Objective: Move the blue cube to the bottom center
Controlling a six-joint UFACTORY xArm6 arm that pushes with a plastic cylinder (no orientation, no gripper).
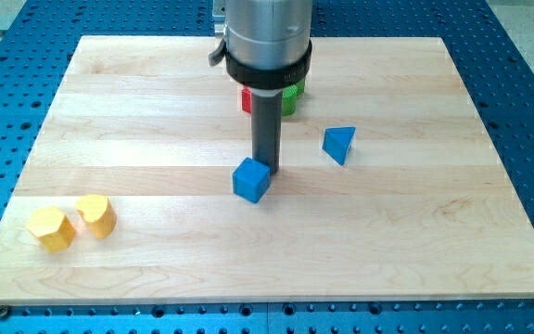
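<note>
Wooden bench (415, 250) carries the blue cube (251, 179); my tip (267, 167), apparently touching its upper-right edge, has no claw, so push steadily toward the view's bottom.

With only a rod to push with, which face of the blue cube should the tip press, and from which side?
Press the blue cube on its far face, coming from the view's top, so it slides toward the bottom centre. My tip already sits at its upper right edge; a slight shift to the view's left would centre the push and probably limit turning.
</note>
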